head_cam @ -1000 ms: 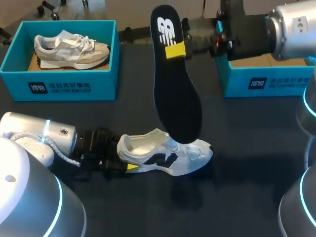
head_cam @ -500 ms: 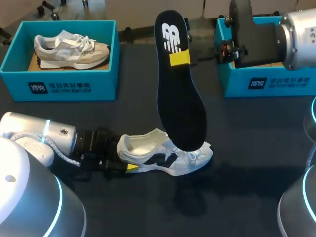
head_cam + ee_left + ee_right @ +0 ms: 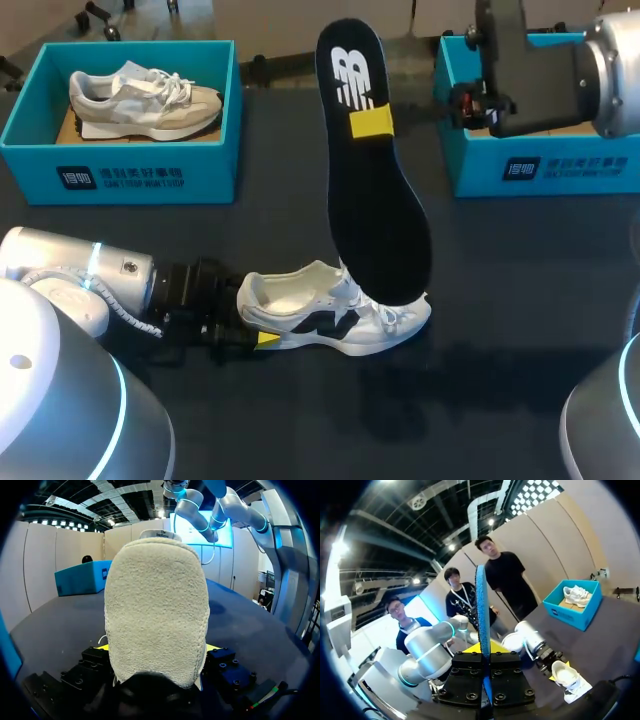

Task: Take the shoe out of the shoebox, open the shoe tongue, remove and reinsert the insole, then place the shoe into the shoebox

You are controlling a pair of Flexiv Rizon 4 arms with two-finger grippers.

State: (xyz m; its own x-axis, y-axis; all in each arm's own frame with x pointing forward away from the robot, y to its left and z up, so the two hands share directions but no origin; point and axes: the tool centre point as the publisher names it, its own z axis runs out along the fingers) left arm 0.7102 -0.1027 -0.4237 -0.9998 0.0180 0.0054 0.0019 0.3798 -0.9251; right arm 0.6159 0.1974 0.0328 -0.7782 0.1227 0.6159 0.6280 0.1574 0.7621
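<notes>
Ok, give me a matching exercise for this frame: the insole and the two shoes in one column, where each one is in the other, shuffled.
Things:
1. insole
2. white shoe
3. grey shoe

Places:
A. lying in the left box
B. on the table, heel in the left gripper
C. held up over the table by the right gripper

Pairs: 1-C, 2-B, 3-A
</notes>
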